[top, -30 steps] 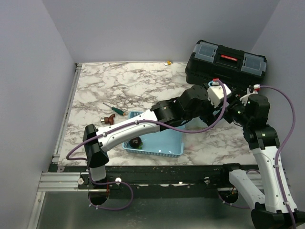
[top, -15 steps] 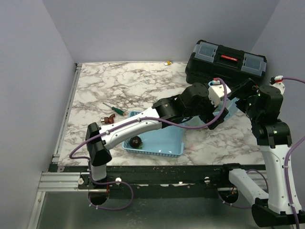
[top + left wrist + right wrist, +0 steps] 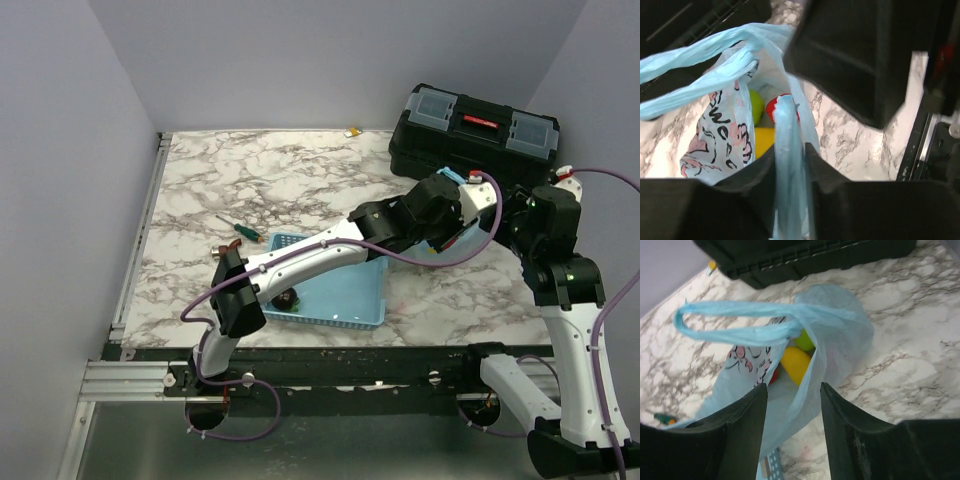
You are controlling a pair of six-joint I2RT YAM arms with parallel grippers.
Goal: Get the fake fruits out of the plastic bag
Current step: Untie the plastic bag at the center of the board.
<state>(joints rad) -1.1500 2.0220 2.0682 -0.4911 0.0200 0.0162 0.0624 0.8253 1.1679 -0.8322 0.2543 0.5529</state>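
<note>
The light-blue plastic bag (image 3: 720,125) stands open on the marble, its loop handles held up. My left gripper (image 3: 790,150) is shut on a strip of the bag's rim. Inside lie fake fruits: a green apple (image 3: 756,106), a red one (image 3: 774,107) and a yellow oblong one (image 3: 765,141). In the right wrist view the bag (image 3: 835,330) shows the yellow fruit (image 3: 796,363), the green apple (image 3: 804,341) and a red fruit (image 3: 774,375). My right gripper (image 3: 792,386) is open, with the bag's near wall between its fingers, unpinched. From above, both grippers (image 3: 462,200) (image 3: 510,215) hide most of the bag.
A black toolbox (image 3: 480,130) stands at the back right, just behind the bag. The light-blue latticed basket (image 3: 335,290) sits near the front edge with a dark plum (image 3: 288,298) in it. A green-handled screwdriver (image 3: 240,230) lies to the left.
My left gripper has closed on the bag's rim and moved down a little. The right gripper's jaws have narrowed around the bag's wall.
</note>
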